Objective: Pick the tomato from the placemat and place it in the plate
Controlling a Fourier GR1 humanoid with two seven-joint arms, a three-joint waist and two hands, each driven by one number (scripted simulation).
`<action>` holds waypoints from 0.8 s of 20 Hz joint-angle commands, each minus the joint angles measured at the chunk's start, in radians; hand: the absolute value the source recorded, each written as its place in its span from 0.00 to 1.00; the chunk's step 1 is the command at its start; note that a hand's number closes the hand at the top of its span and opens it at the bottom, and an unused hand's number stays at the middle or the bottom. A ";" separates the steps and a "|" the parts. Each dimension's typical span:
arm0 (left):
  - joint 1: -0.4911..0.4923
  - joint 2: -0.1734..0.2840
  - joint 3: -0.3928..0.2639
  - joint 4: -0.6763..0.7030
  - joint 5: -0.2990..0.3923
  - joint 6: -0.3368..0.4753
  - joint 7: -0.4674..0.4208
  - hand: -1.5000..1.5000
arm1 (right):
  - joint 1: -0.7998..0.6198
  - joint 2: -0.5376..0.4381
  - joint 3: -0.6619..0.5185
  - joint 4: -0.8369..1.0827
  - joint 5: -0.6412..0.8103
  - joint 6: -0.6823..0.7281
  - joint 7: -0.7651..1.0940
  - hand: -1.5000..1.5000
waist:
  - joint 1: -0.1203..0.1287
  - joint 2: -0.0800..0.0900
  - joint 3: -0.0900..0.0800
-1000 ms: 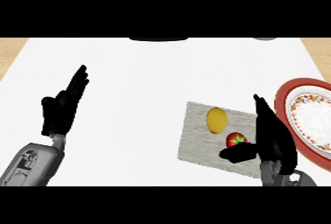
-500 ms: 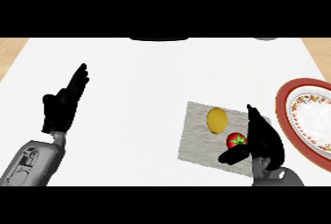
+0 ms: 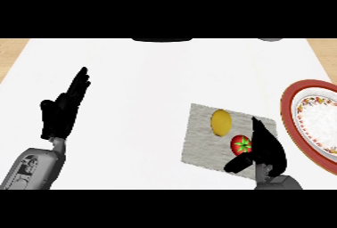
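The tomato (image 3: 241,144) sits round on the placemat (image 3: 201,142), its green stem star turned up, with no long axis to speak of, right of the counter's (image 3: 158,84) middle. My right hand (image 3: 266,149) stands just beside it on its right, fingers straight, thumb below it, holding nothing; a yellow fruit (image 3: 221,122) lies beside the tomato. The plate (image 3: 293,113) at the right edge holds nothing, and my left hand (image 3: 63,111) rests open near the left edge.

The right hand (image 3: 266,149) covers the tomato's (image 3: 241,144) right side and the placemat's (image 3: 201,142) lower right corner. The plate (image 3: 293,116) runs off the right edge, so only its left part shows. Two dark things at the surface's (image 3: 164,80) far edge are cut by the top band and cannot be identified.
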 commanded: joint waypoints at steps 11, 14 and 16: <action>0.012 -0.095 0.042 -0.013 -0.125 -0.020 -0.004 0.50 | -0.052 -0.003 -0.094 0.138 0.119 -0.069 -0.118 1.00 | 0.002 0.000 0.000; -0.021 -0.056 0.101 0.001 -0.083 -0.090 0.035 0.50 | 0.051 0.006 -0.025 -0.019 0.190 -0.087 -0.081 1.00 | -0.002 -0.001 0.000; -0.020 -0.066 0.098 0.035 -0.087 -0.089 -0.003 0.50 | 0.025 -0.039 -0.060 -0.068 0.204 -0.080 -0.088 1.00 | -0.006 -0.001 0.000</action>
